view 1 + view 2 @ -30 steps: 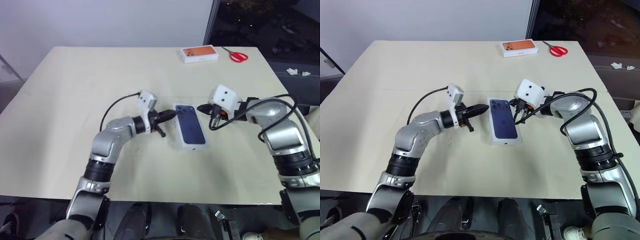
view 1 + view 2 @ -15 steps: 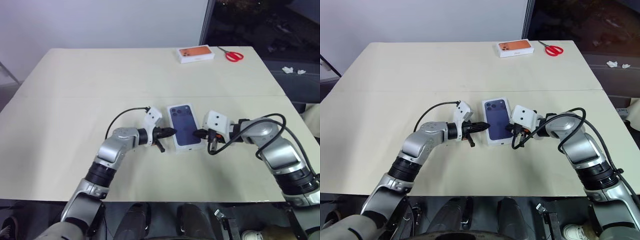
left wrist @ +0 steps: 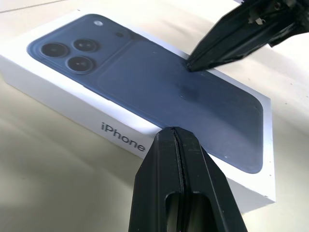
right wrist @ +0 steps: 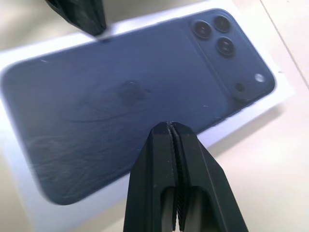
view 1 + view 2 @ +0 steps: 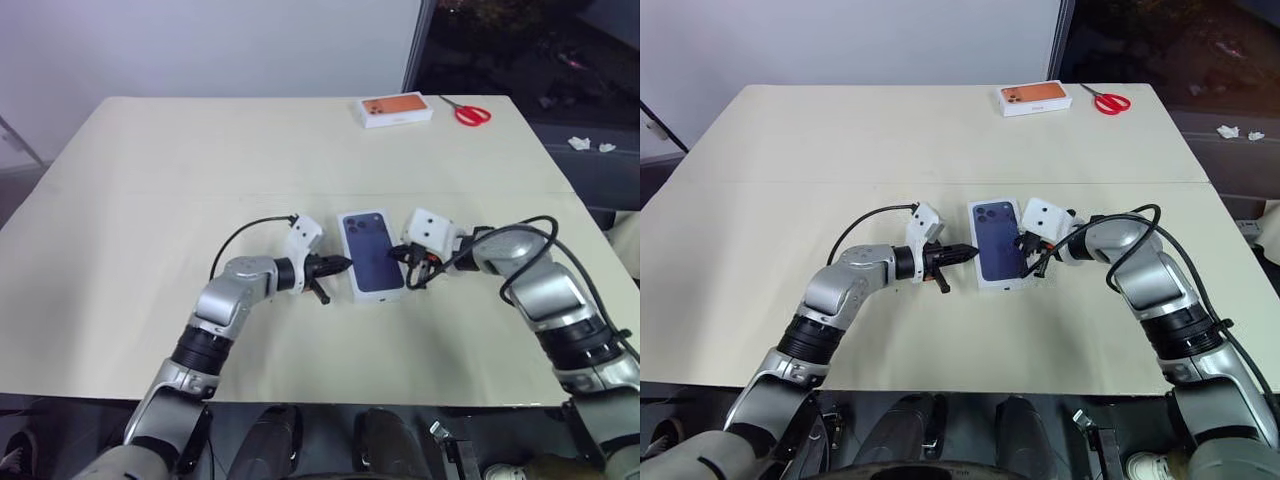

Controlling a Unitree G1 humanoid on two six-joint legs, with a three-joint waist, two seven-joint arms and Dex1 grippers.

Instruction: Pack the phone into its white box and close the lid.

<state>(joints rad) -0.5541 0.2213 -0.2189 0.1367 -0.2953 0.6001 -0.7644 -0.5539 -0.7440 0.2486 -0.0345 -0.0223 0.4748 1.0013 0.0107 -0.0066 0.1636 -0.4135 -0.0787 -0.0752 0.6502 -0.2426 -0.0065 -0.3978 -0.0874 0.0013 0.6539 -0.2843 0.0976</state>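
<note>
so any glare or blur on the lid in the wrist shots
Left wrist view: the lid is fairly sharp, with a soft sheen and smudges mid-print; the left gripper up close is softer. Right wrist view: the lid's near end blurs, the printed lenses stay crisp, smears catch light; the right gripper casts a shadow beside it.

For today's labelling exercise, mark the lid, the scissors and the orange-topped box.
lid (image 5: 998,241), right eye view, printed blue top.
scissors (image 5: 1113,101), right eye view, red handles.
orange-topped box (image 5: 395,105), left eye view, orange top face.
</note>
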